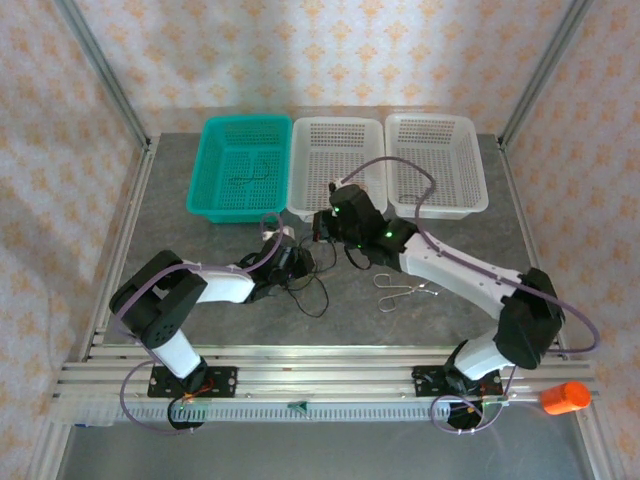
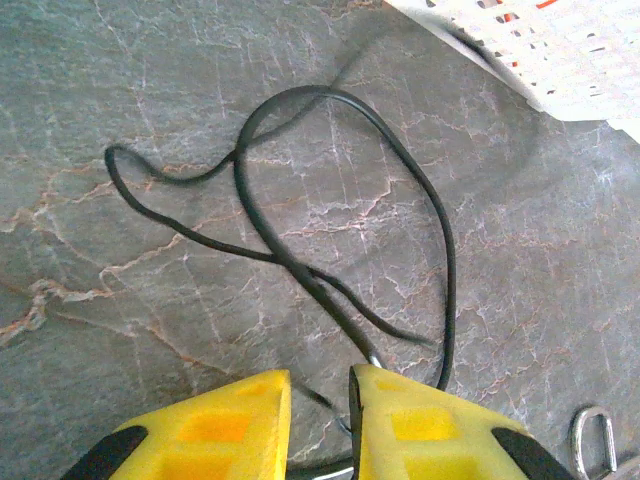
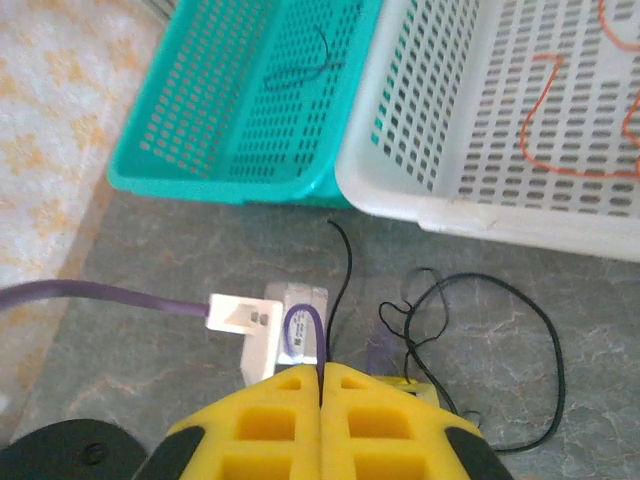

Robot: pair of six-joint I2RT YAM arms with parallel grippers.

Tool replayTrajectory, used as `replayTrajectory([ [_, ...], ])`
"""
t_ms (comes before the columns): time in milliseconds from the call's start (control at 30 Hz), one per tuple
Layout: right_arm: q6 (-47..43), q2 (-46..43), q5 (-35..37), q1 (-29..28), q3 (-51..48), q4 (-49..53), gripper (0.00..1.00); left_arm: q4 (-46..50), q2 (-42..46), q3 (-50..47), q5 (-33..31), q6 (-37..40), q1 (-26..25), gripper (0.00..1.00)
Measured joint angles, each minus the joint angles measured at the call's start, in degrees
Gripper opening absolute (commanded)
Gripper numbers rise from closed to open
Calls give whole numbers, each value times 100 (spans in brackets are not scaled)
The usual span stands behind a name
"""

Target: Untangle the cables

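Observation:
Thin black cables (image 1: 312,287) lie tangled on the grey table between my two grippers. My left gripper (image 2: 320,382) hovers low over a big black loop (image 2: 300,92); its yellow fingers (image 2: 420,425) stand a narrow gap apart, and a cable strand runs down beside the right finger. My right gripper (image 3: 322,368) is shut on one black cable (image 3: 345,270), which rises out of the pinch toward the baskets. More black loops (image 3: 420,310) lie just to its right. An orange-red cable (image 3: 545,110) lies in the middle white basket. One dark cable (image 3: 310,60) rests in the teal basket.
Three baskets line the far edge: teal (image 1: 205,195), white (image 1: 300,160) and white (image 1: 478,160). A pair of silver scissor-like tongs (image 1: 400,292) lies right of the tangle, also at the left wrist view's corner (image 2: 590,440). The left arm's white camera mount (image 3: 250,325) sits under my right gripper.

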State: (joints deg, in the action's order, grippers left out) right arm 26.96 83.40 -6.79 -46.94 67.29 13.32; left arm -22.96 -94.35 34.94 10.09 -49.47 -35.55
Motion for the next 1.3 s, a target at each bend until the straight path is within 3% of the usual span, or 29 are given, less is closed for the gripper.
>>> replayTrajectory([
  [500, -446, -1169, 1097, 59, 39, 92, 0, 57, 184, -140, -26, 0, -11, 26],
  [867, -1106, -1311, 1733, 321, 210, 610, 0, 684, 2446, -146, -638, 564, -74, 41],
  [1100, -1821, -1110, 1261, 518, 573, 938, 0, 1690, 3292, 439, -767, 1438, 98, 49],
  [1300, -2214, -1029, 352, 914, 623, 1062, 0, 2022, 3475, 1019, 81, 1908, 929, 59],
])
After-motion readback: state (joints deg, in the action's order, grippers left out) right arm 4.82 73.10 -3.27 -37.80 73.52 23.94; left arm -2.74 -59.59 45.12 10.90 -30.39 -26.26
